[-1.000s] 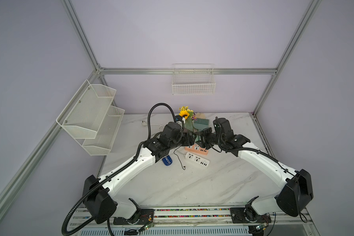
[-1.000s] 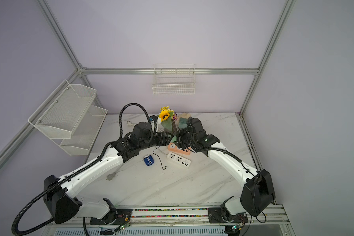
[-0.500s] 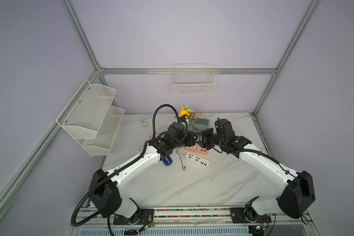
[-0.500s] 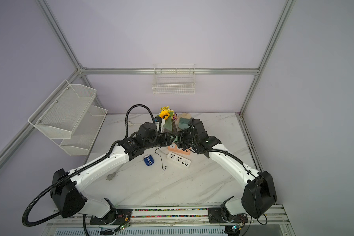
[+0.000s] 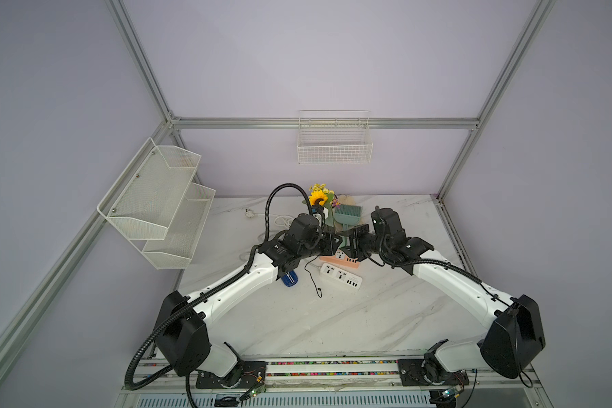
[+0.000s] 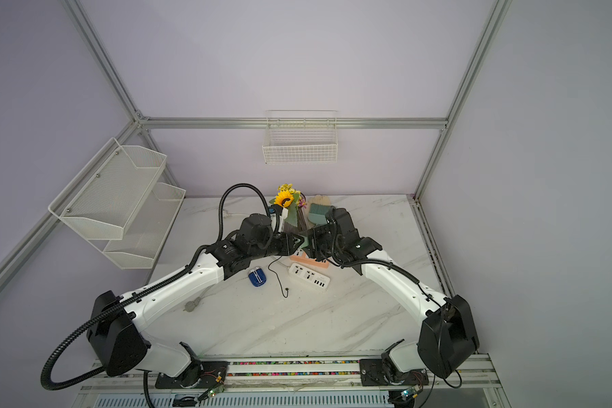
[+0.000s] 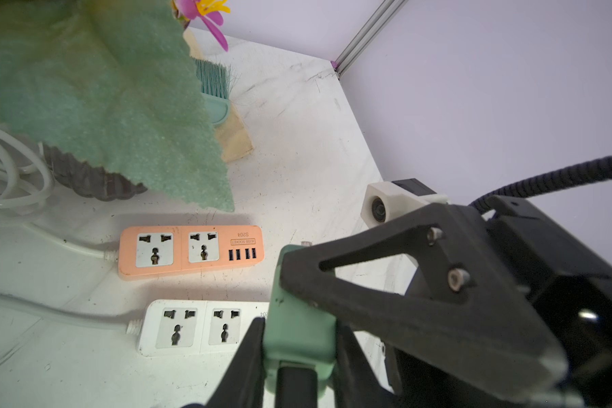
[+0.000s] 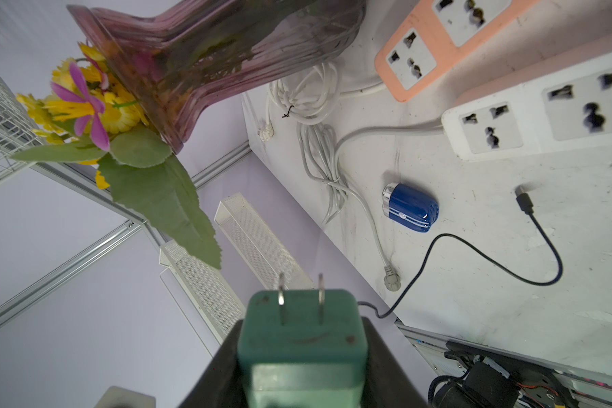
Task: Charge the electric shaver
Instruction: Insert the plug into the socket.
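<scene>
Hazard: mint-green square plug adapter, clamped by left end effector and right end effector near white power strip, droppable on mistimed release; dark-blue glossy electric shaver lying near strip.

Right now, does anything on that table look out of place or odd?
Yes. A grey mains plug lies loose on the table, connected to nothing. The black cable's small end lies apart from the blue shaver, not plugged in. The left hand and right hand both grip the mint plug adapter in mid-air.
</scene>
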Robot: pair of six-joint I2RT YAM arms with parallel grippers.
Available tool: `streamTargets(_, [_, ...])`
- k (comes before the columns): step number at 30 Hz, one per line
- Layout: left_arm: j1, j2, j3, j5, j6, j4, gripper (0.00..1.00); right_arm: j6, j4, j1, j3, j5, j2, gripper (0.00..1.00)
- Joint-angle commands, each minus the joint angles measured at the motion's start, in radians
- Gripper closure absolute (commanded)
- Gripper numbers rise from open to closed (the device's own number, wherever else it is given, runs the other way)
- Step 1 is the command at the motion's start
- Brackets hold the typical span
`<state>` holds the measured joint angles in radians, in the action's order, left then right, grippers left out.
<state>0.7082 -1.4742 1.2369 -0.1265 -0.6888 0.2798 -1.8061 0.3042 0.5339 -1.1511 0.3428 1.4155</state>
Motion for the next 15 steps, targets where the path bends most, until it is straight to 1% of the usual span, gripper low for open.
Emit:
streamTargets(1, [-0.005, 0.001, 0.050, 0.026, -0.119, 0.024, 0.98, -0.081, -0.013, 0.002, -0.019, -0.015, -0.040, 0.53])
streamTargets(2, [-0.005, -0.006, 0.066, 0.036, -0.144, 0.056, 0.99, -0.048, 0.037, -0.001, -0.034, -0.039, -0.073, 0.45])
streamTargets(3, [-0.006, -0.016, 0.087, 0.043, -0.171, 0.096, 0.99, 0.005, 0.125, -0.006, -0.067, -0.077, -0.084, 0.38])
streamTargets(4, [-0.006, -0.030, 0.116, 0.053, -0.200, 0.147, 0.99, 0.071, 0.233, -0.009, -0.112, -0.125, -0.094, 0.33])
streamTargets(6, [-0.006, -0.060, 0.177, 0.076, -0.271, 0.280, 1.00, 0.242, 0.424, -0.012, -0.217, -0.243, -0.096, 0.28])
streamTargets(8, [-0.005, -0.090, 0.231, 0.085, -0.345, 0.389, 1.00, 0.391, 0.558, -0.014, -0.298, -0.328, -0.084, 0.28])
streamTargets(10, [-0.005, -0.118, 0.262, 0.077, -0.462, 0.478, 1.00, 0.531, 0.676, -0.014, -0.363, -0.391, -0.063, 0.28])
streamTargets(12, [-0.004, -0.142, 0.269, 0.053, -0.556, 0.513, 1.00, 0.678, 0.682, -0.011, -0.368, -0.404, -0.066, 0.31])
streamTargets(14, [-0.004, -0.171, 0.269, 0.038, -0.675, 0.548, 1.00, 0.829, 0.618, -0.010, -0.318, -0.381, -0.109, 0.36])
streamTargets(15, [-0.005, -0.184, 0.272, 0.035, -0.721, 0.563, 1.00, 0.888, 0.578, -0.007, -0.291, -0.368, -0.134, 0.36])
